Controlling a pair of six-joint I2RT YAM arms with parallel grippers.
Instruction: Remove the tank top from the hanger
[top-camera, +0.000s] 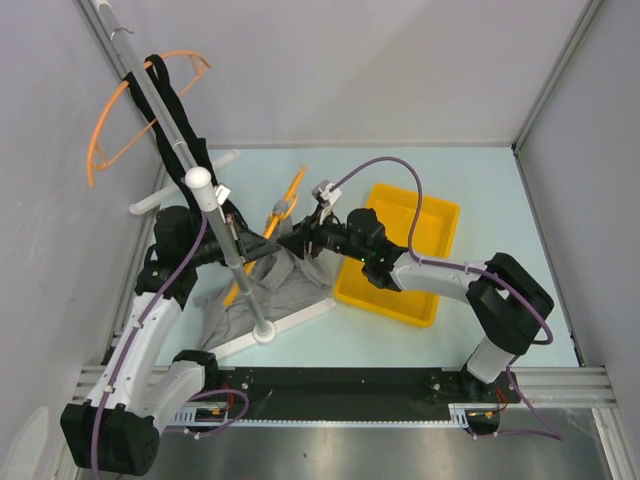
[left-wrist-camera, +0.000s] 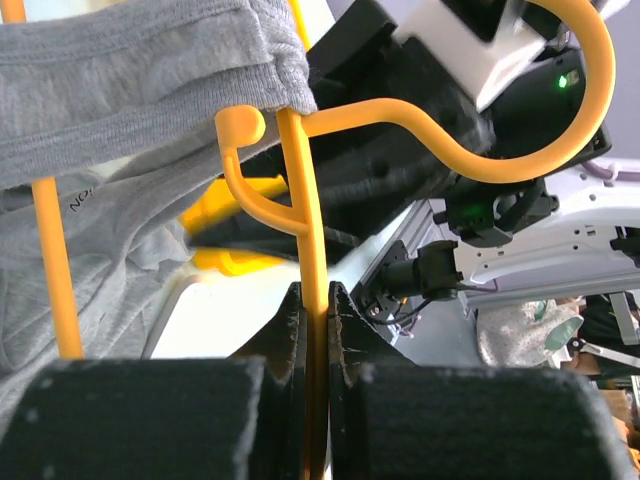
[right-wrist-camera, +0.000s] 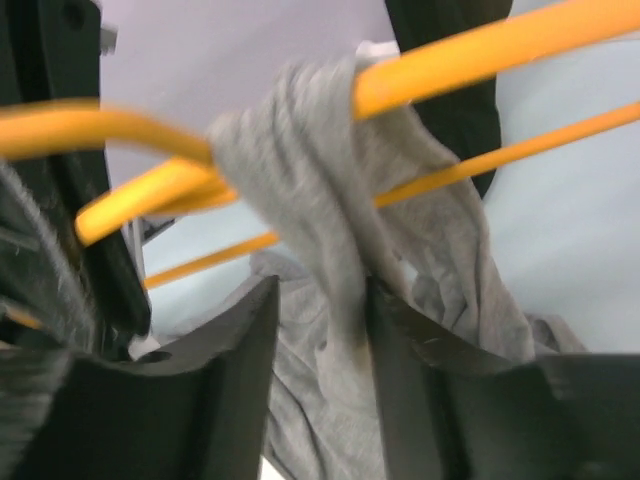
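Note:
The orange hanger (top-camera: 291, 194) hangs low beside the rack pole, with the grey tank top (top-camera: 276, 291) draped from it onto the table. My left gripper (top-camera: 262, 243) is shut on the hanger's shoulder, beside the hook. One strap of the tank top (left-wrist-camera: 130, 90) is still looped over the hanger's shoulder. My right gripper (top-camera: 306, 240) is open. In the right wrist view its jaws (right-wrist-camera: 322, 292) stand on either side of that grey strap (right-wrist-camera: 325, 200), which hangs from the orange bar (right-wrist-camera: 480, 48).
A yellow bin (top-camera: 420, 230) sits right of the grippers. The white-based rack (top-camera: 290, 322) with its metal pole (top-camera: 178, 145) stands at the left. It carries a second orange hanger (top-camera: 125, 100) with a black garment (top-camera: 168, 95). Walls close in on the left and right.

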